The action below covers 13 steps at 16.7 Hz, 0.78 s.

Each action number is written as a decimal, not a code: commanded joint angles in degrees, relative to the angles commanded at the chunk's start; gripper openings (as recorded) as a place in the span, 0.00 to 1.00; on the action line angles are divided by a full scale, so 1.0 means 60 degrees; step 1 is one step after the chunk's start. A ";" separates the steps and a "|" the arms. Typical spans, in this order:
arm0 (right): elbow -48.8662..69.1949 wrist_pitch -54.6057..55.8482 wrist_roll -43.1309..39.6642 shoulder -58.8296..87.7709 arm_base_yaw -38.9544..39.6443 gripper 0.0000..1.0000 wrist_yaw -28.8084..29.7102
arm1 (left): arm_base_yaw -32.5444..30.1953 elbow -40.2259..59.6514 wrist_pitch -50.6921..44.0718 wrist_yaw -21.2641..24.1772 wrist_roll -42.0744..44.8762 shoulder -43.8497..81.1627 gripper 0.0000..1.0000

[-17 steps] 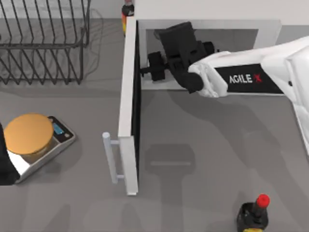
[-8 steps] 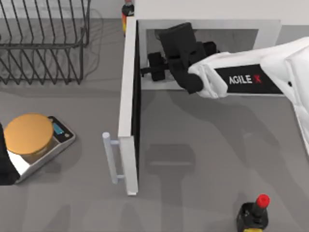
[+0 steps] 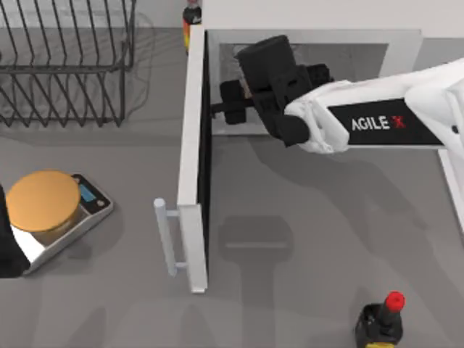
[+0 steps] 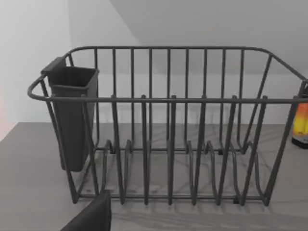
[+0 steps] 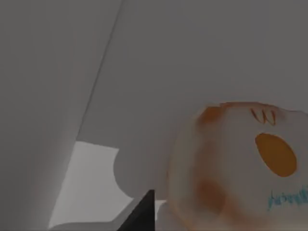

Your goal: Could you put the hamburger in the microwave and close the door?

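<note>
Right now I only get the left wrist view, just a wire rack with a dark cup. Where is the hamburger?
Observer: The right wrist view has the hamburger close up against a pale wall.
Operator: Is it in the microwave?
Observer: In the top view, the right end effector reaches into the microwave opening.
Operator: And the door?
Observer: The door stands wide open; the left end effector is parked beside a scale at the table's left edge.
</note>
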 joint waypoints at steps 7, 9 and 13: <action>-0.2733 -0.0011 0.0775 -0.1479 0.1038 1.00 0.0390 | 0.0000 0.0000 0.0000 0.0000 0.0000 0.0000 1.00; -0.3530 0.0138 0.1030 -0.1901 0.1344 1.00 0.0596 | 0.0000 0.0000 0.0000 0.0000 0.0000 0.0000 1.00; -0.4958 0.0719 0.1510 -0.2657 0.1891 1.00 0.1164 | 0.0000 0.0000 0.0000 0.0000 0.0000 0.0000 1.00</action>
